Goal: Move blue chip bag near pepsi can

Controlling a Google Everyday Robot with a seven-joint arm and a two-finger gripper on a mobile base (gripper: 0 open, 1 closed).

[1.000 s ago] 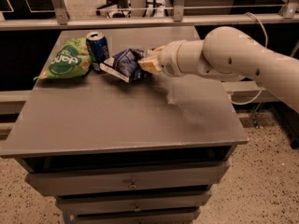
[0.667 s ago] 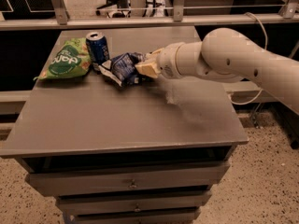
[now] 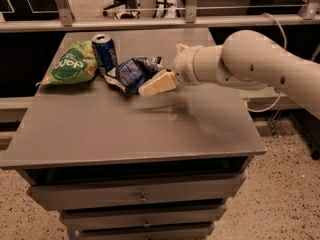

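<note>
The blue chip bag point(image 3: 130, 73) is crumpled on the grey table point(image 3: 125, 129), just right of the pepsi can point(image 3: 104, 52), and its left end almost touches the can. My gripper point(image 3: 156, 82) reaches in from the right and is open at the bag's right end. One cream finger point(image 3: 159, 84) shows in front of the bag; the other sticks up clear of it. The pepsi can stands upright at the back left of the table.
A green chip bag point(image 3: 69, 64) lies left of the can, near the table's left edge. A rail point(image 3: 150, 21) runs behind the table. Drawers point(image 3: 142, 196) are below the front edge. My white arm point(image 3: 250, 61) crosses the table's right side.
The gripper has opened and let go of the blue chip bag, and the bag now sits lower, next to the can. The can and the green bag have not moved.
</note>
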